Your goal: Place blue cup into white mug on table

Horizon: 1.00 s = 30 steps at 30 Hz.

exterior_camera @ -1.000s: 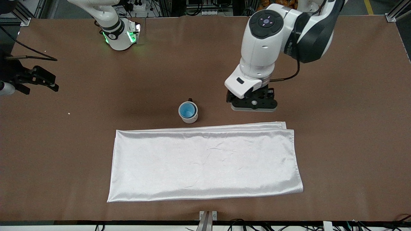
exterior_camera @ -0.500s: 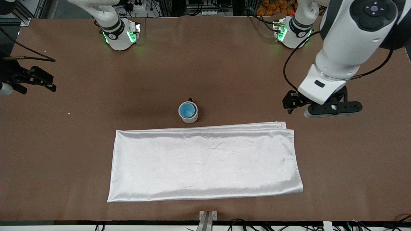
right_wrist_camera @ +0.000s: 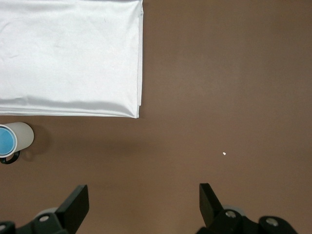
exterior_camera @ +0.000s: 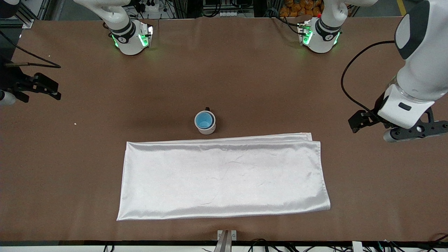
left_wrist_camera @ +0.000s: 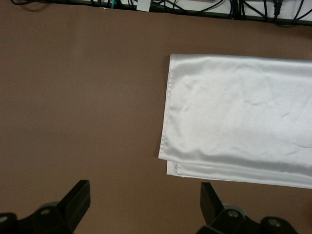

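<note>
Blue cup (exterior_camera: 204,120) inside white mug (exterior_camera: 206,128).

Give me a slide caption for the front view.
Blue cup nested in white mug beside the folded white cloth; left gripper and right gripper open over the table ends.

**A:** Setting, for the record?

**B:** Robotics lab, test bench. One table (exterior_camera: 245,80), covered edge to edge in matte brown material. Two white arm bases (exterior_camera: 131,38) bolted along its top edge, green status lights glowing on each.

**A:** Around the table?

**B:** Aluminium frame rails (exterior_camera: 432,14) at the corners near those bases. Bundled black cables (exterior_camera: 224,7) and power strips between them. More cables (exterior_camera: 266,245) hanging off the table edge nearest the front camera, by a small metal bracket (exterior_camera: 226,235).

**A:** Anything domestic?

**B:** One folded white satin cloth (exterior_camera: 224,178) on the table, laid out flat like a test piece. Bar a white mug with a blue cup inside, the rest is rig.
</note>
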Available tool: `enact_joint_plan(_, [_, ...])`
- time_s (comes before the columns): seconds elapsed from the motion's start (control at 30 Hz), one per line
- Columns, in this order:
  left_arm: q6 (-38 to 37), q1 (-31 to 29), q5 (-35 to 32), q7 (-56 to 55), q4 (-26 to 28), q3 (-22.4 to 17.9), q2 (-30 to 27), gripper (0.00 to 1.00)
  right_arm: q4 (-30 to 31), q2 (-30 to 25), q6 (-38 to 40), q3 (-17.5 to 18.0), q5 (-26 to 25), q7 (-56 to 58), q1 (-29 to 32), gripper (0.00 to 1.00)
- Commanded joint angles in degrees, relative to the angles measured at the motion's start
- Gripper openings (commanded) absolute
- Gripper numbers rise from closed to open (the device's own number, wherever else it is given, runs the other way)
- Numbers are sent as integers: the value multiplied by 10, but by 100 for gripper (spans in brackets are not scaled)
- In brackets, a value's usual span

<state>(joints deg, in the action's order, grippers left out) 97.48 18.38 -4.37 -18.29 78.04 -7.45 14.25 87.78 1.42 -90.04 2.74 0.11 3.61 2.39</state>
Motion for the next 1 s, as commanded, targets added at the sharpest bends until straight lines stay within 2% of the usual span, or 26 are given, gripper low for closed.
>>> enact_joint_plan(0.0, [-5, -47, -2, 28, 22, 37, -20, 100, -6, 3, 6, 3, -9, -6, -2, 100])
enact_joint_plan(0.23, [4, -95, -1, 30, 36, 77, -25, 100, -6, 3, 5, 3, -9, -6, -3, 100])
enact_joint_plan(0.5, [46, -157, 35, 30, 94, 118, -58, 100, -5, 3, 5, 3, -9, -6, -2, 100])
enact_joint_plan(0.77, [46, -167, 34, 29, 96, 127, -59, 100, -5, 3, 5, 3, -8, -5, -1, 100])
enact_joint_plan(0.97, [45, -216, 31, 22, 96, 182, -59, 100, -6, 3, 5, 3, -7, -3, 1, 100])
